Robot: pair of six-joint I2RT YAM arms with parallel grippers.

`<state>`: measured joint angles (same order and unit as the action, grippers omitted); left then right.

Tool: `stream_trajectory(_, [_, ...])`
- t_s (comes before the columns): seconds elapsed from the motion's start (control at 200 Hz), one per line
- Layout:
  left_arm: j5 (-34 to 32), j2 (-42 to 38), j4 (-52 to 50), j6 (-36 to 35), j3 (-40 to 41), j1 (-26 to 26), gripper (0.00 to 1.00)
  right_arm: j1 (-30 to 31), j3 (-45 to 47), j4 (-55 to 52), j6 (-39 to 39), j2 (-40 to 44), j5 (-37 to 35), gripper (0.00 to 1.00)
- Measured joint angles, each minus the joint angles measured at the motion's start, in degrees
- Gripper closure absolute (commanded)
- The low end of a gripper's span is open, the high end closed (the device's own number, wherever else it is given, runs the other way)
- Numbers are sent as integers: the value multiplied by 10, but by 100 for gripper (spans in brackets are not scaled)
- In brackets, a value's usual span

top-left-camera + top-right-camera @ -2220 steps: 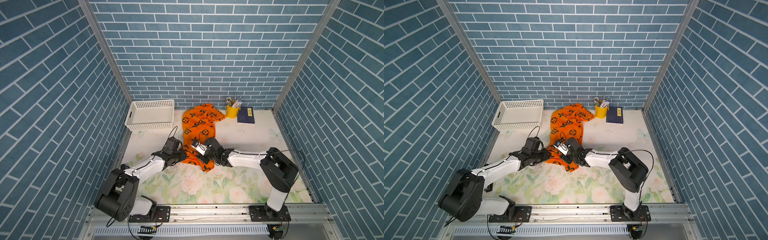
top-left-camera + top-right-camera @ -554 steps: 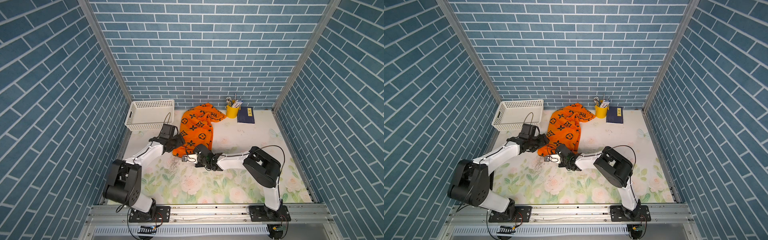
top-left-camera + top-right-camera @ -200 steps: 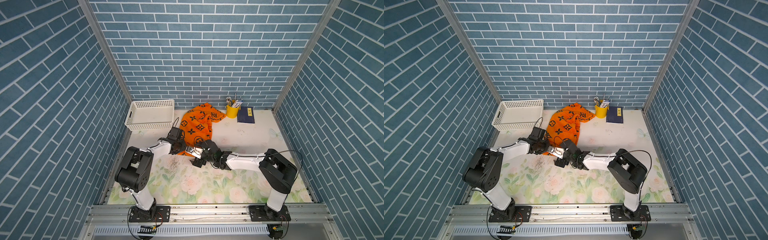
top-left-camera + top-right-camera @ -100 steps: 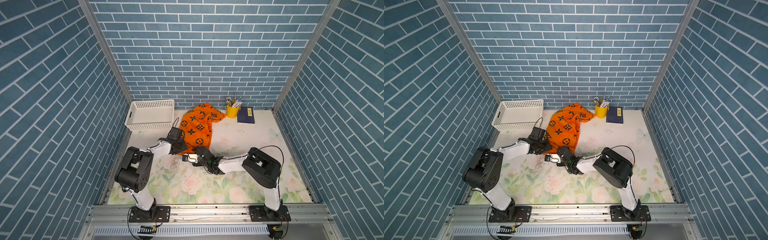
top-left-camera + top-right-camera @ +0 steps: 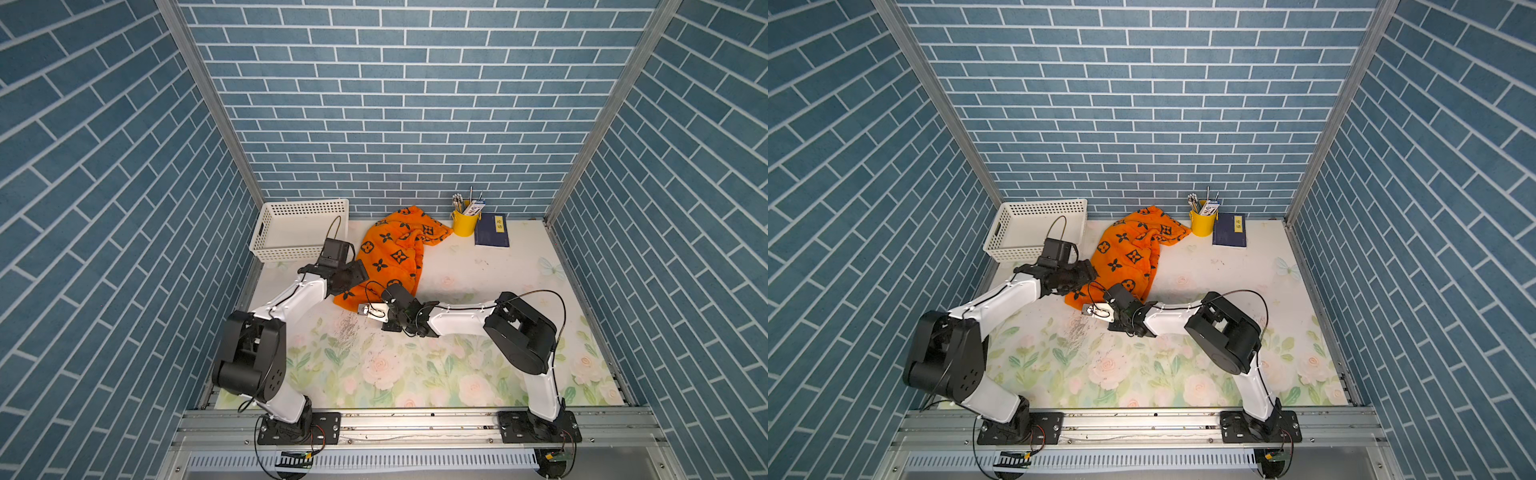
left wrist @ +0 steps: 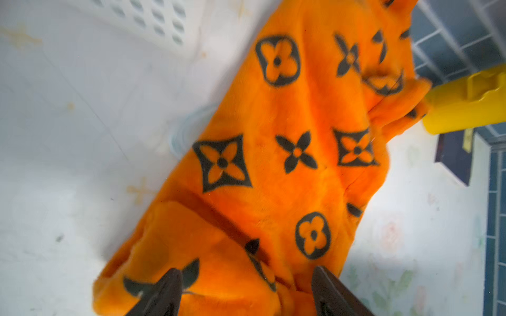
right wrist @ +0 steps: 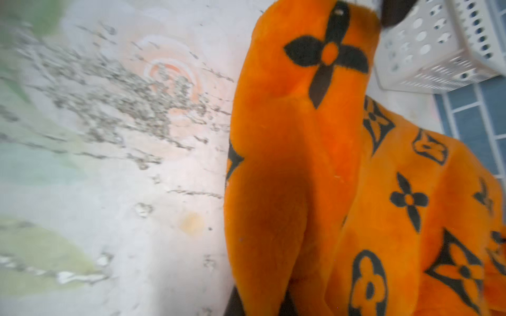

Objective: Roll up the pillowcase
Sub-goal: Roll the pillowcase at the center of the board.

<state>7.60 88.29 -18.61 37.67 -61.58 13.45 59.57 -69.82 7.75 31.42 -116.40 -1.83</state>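
Over pillowcase [image 5: 390, 257], left arm [image 5: 299, 297] outstretched

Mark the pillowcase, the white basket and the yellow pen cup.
pillowcase [image 5: 388, 251], in a top view, on its patterned middle.
white basket [image 5: 286, 252], in a top view, on its near perforated wall.
yellow pen cup [image 5: 464, 225], in a top view, on its side wall.

You're looking at a bright orange pillowcase [image 5: 390, 257] with black flower and star motifs, a white perforated basket [image 5: 291, 249], a yellow cup [image 5: 463, 224], a navy book [image 5: 490, 232], blue brick walls [image 5: 395, 104].
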Motion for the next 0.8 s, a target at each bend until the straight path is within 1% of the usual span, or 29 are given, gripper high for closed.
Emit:
stream_trajectory(0.14, [0,-53,-21,-9,-3,-38,20,-2,-9,-33,-62,7,67,100])
stream_trajectory(0.24, [0,-76,-32,-12,9,-48,22,-5,-16,-52,-114,10,130,100])
stream_trajectory(0.41, [10,-115,-43,-14,61,-47,27,-32,-43,-74,-201,-4,252,100])
stream_trajectory(0.61, [19,-154,-44,-11,123,-42,36,-102,-91,-86,-290,-64,417,100])
stream_trajectory(0.71, [24,-154,-32,-6,147,-29,39,-129,-95,-75,-329,-82,481,100])
stream_trajectory(0.795, [26,-145,-23,1,156,-8,40,-144,-95,-60,-363,-94,522,100])
